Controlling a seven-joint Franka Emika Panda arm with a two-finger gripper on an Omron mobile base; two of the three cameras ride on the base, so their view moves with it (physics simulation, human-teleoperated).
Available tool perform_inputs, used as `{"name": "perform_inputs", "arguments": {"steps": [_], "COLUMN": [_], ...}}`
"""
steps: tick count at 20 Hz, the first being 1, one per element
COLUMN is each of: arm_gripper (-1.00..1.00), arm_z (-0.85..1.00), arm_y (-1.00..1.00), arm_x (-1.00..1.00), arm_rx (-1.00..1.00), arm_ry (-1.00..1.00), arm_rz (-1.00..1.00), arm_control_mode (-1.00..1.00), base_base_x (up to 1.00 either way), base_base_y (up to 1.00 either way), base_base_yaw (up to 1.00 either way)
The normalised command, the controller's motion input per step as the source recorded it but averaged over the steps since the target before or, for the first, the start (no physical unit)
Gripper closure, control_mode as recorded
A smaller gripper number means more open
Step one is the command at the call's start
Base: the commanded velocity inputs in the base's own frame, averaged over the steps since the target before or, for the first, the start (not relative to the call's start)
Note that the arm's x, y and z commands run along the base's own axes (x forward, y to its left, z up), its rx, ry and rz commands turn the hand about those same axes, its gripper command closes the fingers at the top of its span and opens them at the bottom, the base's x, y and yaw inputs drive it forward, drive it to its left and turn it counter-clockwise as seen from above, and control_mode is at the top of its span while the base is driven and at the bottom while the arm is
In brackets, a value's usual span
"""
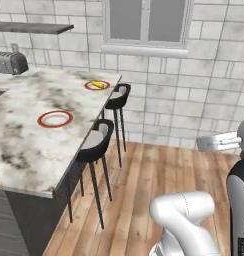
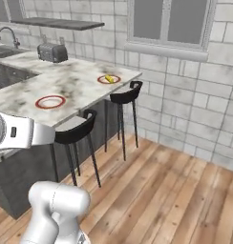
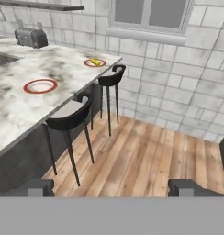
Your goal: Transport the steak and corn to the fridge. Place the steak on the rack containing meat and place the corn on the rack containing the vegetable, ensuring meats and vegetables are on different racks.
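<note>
From the left base view, the marble counter stretches along the left, and there's the corn, lying on the far red-rimmed plate near the counter's far corner. A second red-rimmed plate sits nearer, bare white in the middle, well apart from the first. Two black stools stand tucked against the counter edge, the near stool just beside the empty plate's side, the far stool close under the corn's plate. A toaster rests at the back left. Over to the right base view: same counter, corn on its plate by the far corner, toaster behind, a faucet curving over the sink at far left. Now the hand view, looking across the wooden floor toward the counter: the gripper shows its two dark tips far apart at the bottom, jaws spread wide with nothing between them. The corn sits well away from the tips, up on its plate.
</note>
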Motion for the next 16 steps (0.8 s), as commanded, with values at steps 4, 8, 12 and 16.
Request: {"name": "perform_inputs", "arguments": {"steps": [4, 8, 12, 16], "arm_gripper": [-1.00, -1.00, -1.00, -1.00], "arm_z": [0.00, 0.00, 0.00, 0.00], "arm_y": [0.00, 0.00, 0.00, 0.00], "arm_x": [0.00, 0.00, 0.00, 0.00], "arm_rx": [0.00, 0.00, 0.00, 0.00], "arm_ry": [0.00, 0.00, 0.00, 0.00], "arm_rz": [0.00, 0.00, 0.00, 0.00], "arm_control_mode": [1.00, 1.00, 1.00, 1.00], "base_base_x": [0.57, 0.41, 0.30, 0.18], "base_base_y": [-0.64, -0.75, -0.99, -1.00], "base_base_yaw": [0.67, 0.65, 0.49, 0.42]}}
